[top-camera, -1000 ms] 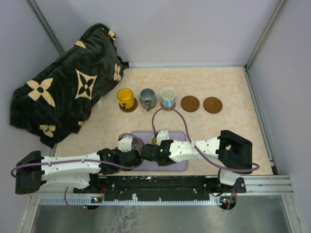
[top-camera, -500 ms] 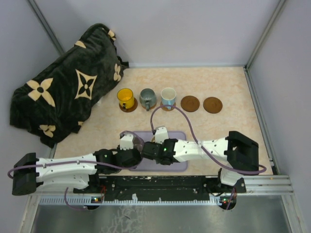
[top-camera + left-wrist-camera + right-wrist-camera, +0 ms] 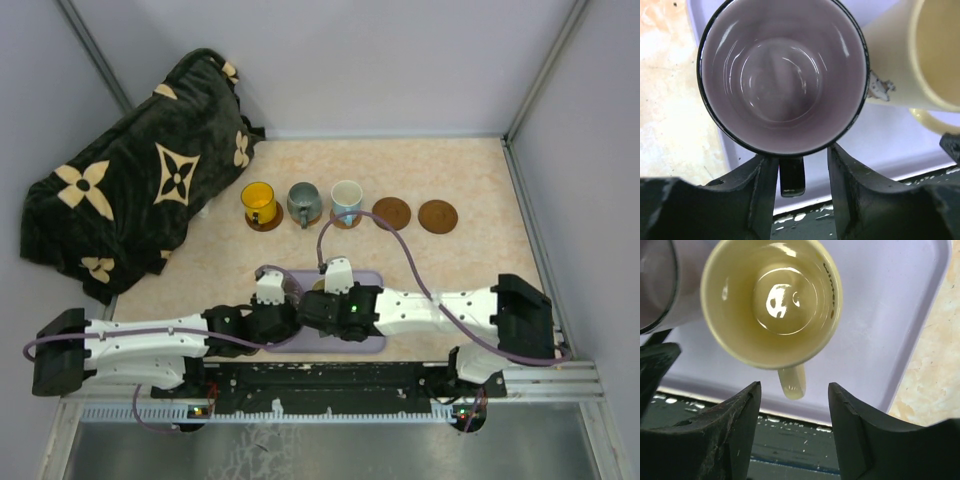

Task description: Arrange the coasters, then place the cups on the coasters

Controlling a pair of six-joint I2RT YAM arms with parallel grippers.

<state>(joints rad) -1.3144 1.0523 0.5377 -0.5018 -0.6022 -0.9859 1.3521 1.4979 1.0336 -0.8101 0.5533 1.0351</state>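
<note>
Two handles point back at my wrists: mauve cup [image 3: 782,75] into the parted, ungripping left gripper [image 3: 801,160], cream cup [image 3: 772,300] into the wider right gripper [image 3: 795,390].

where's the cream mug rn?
Right wrist view: the cream mug sits in the lavender tray at the table's near edge, close beside the mauve mug, its handle between the open fingers of the right gripper.

Cups, five: one yellow cup [image 3: 258,203], one grey-green cup [image 3: 304,203], one white cup [image 3: 346,198], one mauve cup [image 3: 782,75], one cream cup [image 3: 771,300]. Coasters, five: two bare coasters [image 3: 391,213] [image 3: 438,216], three beneath cups. Tray [image 3: 890,315], one. Patterned blanket [image 3: 130,180], one. Robot arms, two: left arm [image 3: 150,345], right arm [image 3: 440,310].
</note>
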